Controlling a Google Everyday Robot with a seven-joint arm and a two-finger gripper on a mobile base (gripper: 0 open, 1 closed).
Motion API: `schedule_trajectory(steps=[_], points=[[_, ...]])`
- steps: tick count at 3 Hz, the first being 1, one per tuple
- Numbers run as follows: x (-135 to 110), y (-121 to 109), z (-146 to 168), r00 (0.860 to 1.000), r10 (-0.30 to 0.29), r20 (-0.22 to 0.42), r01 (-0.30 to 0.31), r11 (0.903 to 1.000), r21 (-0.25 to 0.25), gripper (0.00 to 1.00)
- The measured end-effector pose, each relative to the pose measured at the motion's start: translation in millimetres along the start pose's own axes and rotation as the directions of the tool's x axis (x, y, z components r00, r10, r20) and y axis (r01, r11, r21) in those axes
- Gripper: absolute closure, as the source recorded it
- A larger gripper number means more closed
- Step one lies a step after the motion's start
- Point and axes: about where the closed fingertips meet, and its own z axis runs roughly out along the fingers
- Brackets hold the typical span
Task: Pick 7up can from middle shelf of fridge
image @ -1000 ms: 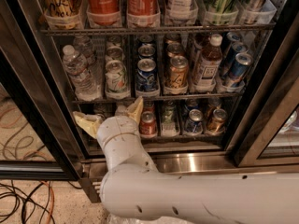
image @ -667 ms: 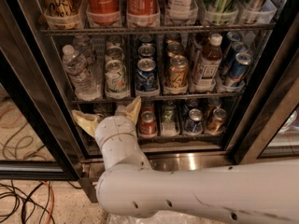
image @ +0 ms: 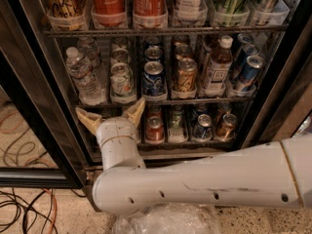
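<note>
The small whitish-silver 7up can with green print [image: 122,79] stands at the front of the thin dark wire middle shelf [image: 195,101] of the black-framed drinks fridge [image: 34,106], second lane from the left. It sits between a clear plastic water bottle [image: 84,75] and a blue drink can [image: 153,78]; a gold-orange can [image: 185,75] comes next along. The white arm's gripper [image: 111,117] hovers just below and in front of the shelf's front rail, under the 7up can (slightly left of it). Its two tan fingers [image: 135,112] are spread wide apart and hold nothing. Tall red Coca-Cola cans stand among other drinks in the rack above.
</note>
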Motion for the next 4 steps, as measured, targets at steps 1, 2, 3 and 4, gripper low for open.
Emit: schedule_trajectory(steps=[1,2,3,4], points=[[-6.0,-9.6,2.8,0.999,-0.023,0.039,0.021,0.9984,0.052,0.16],[-16.7,-22.3,0.2,0.996,-0.071,0.061,0.065,0.9929,0.099,0.23],[-24.6,-25.5,3.3,0.993,-0.098,0.071,0.09,0.99,0.108,0.27],[-28.6,-24.2,9.7,0.992,-0.095,0.078,0.085,0.9887,0.124,0.29]])
